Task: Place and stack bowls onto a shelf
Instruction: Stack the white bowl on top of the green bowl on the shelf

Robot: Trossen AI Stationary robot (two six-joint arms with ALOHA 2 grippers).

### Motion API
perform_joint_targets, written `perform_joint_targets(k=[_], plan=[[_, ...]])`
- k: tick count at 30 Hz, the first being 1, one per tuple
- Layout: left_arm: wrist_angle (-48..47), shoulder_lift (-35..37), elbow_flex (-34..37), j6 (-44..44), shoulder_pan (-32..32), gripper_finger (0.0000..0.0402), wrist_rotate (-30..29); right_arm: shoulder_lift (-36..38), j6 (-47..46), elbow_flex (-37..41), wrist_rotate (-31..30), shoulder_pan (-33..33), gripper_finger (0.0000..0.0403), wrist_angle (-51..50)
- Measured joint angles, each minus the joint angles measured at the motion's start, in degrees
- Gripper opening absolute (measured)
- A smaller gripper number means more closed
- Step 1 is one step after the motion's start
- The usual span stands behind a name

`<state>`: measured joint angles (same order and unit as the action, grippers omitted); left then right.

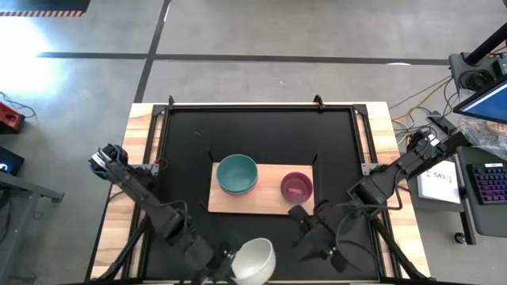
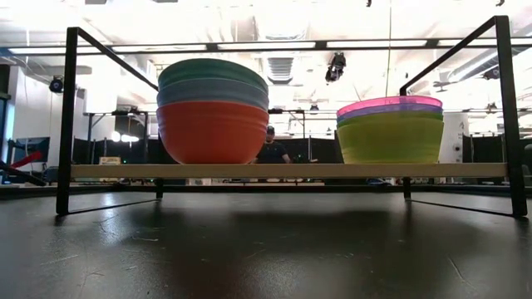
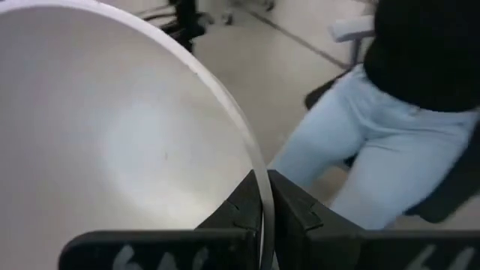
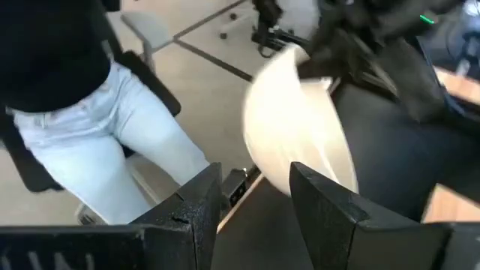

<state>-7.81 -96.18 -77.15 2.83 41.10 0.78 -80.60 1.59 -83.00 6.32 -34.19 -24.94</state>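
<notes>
The white bowl [image 1: 255, 260] is at the table's near edge, in my left gripper [image 1: 227, 258], which is shut on it. On the light-wood shelf [image 1: 269, 204] stand two stacks. The larger one [image 2: 213, 112] has red at the bottom, grey-blue in the middle and teal [image 1: 237, 174] on top. The smaller one [image 2: 391, 129] has yellow-green at the bottom, blue above it and magenta [image 1: 296, 187] on top. My right gripper [image 4: 259, 210] is open and holds nothing. It hangs right of the white bowl [image 4: 300, 135], near the shelf's near right corner [image 1: 317, 236]. My left gripper pinches the white bowl's rim [image 3: 262, 191], with one finger [image 3: 238, 214] inside the bowl and the other [image 3: 296, 214] outside. The bowl is tilted on its side, and in the right wrist view it looks clear of the table.
A black metal frame [image 2: 71, 116] carries the shelf above the black tabletop [image 1: 190, 150]. A person in light jeans [image 3: 375, 142] sits just beyond the table's near edge. A keyboard [image 1: 489, 186] and papers lie off to the table's right.
</notes>
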Motion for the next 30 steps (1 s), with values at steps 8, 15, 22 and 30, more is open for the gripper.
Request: perform_joint_targets(k=[8, 15, 22, 30], plan=[[4.1, 0.0, 0.0, -11.3, -5.4, 0.0, 17.1, -2.9, 6.7, 0.0, -0.3, 0.0, 0.0148, 0.6], [3.9, -0.1, 0.0, -19.4, -8.2, 0.0, 19.6, -4.8, 14.7, 0.0, 0.0, 0.0, 0.0148, 4.9], [2.7, -0.2, 0.0, -22.3, -10.9, 0.0, 25.8, -4.8, 17.8, 0.0, 0.1, 0.6, 0.0148, 4.6], [1.8, -0.1, 0.1, -34.0, -15.6, 0.0, 27.8, -4.8, 17.9, 0.0, 2.3, 0.7, 0.0148, 5.6]])
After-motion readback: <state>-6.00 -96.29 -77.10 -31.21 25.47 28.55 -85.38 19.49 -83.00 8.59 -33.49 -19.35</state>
